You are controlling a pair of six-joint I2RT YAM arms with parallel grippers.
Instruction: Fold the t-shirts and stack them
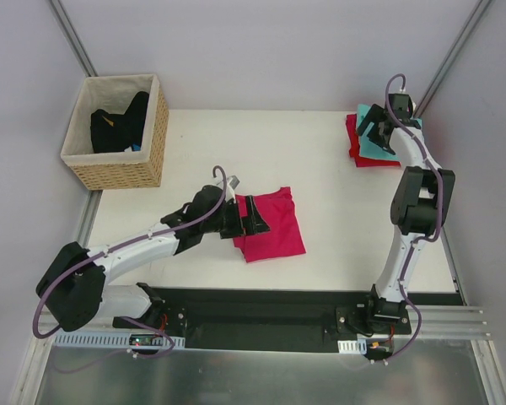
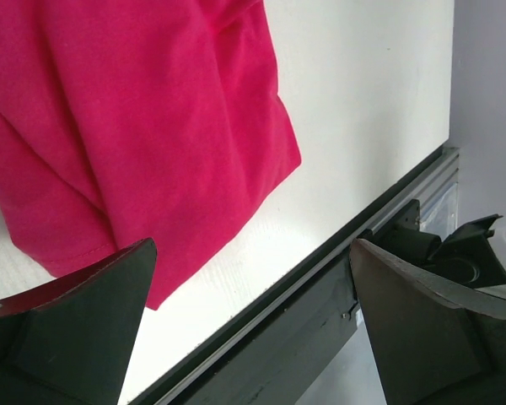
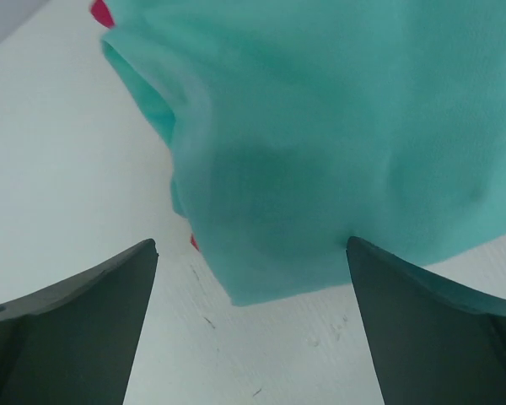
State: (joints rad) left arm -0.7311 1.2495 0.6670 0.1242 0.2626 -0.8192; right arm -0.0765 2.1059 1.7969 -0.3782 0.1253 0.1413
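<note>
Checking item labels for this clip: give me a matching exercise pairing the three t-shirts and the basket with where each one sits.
1. pink t-shirt
2. teal t-shirt
3. red t-shirt
4. wicker basket

A. bottom of the far-right stack
B. far-left corner, dark clothing inside
C. centre, lying alone
D. top of the far-right stack

Pairs: 1-C, 2-D, 3-A, 4-B

Wht table [image 1: 320, 169], pale gry walls [image 1: 261, 51]
</note>
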